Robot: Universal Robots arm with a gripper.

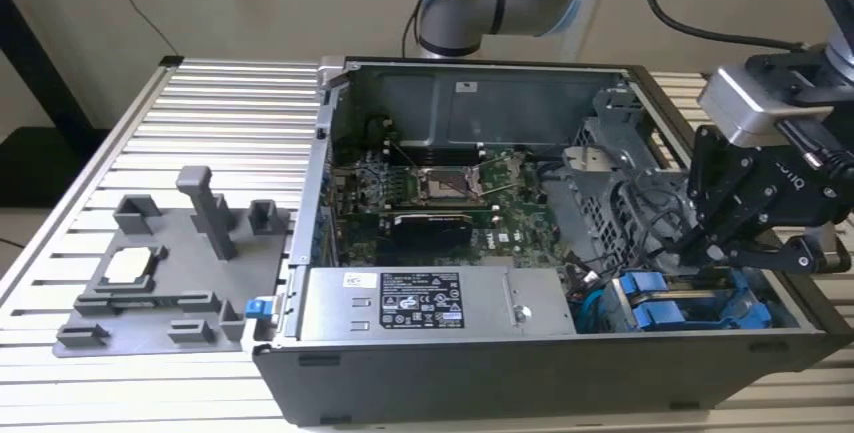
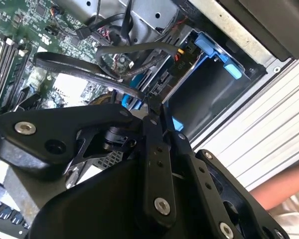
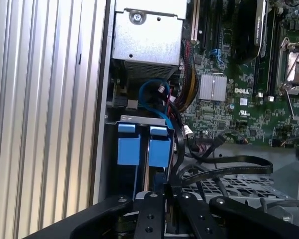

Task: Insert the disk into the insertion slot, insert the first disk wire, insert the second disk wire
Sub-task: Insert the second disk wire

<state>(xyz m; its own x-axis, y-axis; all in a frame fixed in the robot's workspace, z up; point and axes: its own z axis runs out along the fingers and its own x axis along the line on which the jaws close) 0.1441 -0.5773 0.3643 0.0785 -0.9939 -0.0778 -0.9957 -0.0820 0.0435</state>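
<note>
Disk [image 1: 663,305] sits in the drive cage at the front corner of the open PC case [image 1: 534,373], on the exterior view's right, next to the grey power-supply box [image 1: 434,303]. 2 blue carrier frames show side by side there; in the first wrist view they stand as 2 blue tabs [image 3: 142,144] under a grey metal lip. I can't tell which of the 2 is the task's drive, nor whether it's fully home in the insertion slot [image 1: 694,318].

Long axis: it appears to run down into the bay, away from the blue tab ends, with those ends facing the power-supply box. Judgement only, since the body is hidden by the cage.

Claw [image 1: 721,248] hangs just above the cage, close over the blue frames, tips down among the black cables. In the second wrist view the fingertips [image 2: 154,107] look pinched narrow, tips close together right at a flat black cable [image 2: 89,67]. Can't confirm it's actually gripping that cable; touching or just beside, not clear.

Why there: cables drape right beside the bay, so the claw is likely down in that spot working on a disk wire rather than the drive itself.

Case rests on the ribbed aluminium worktop [image 1: 147,123]; grey fixture plate [image 1: 167,273] lies well apart on the exterior view's left.
</note>
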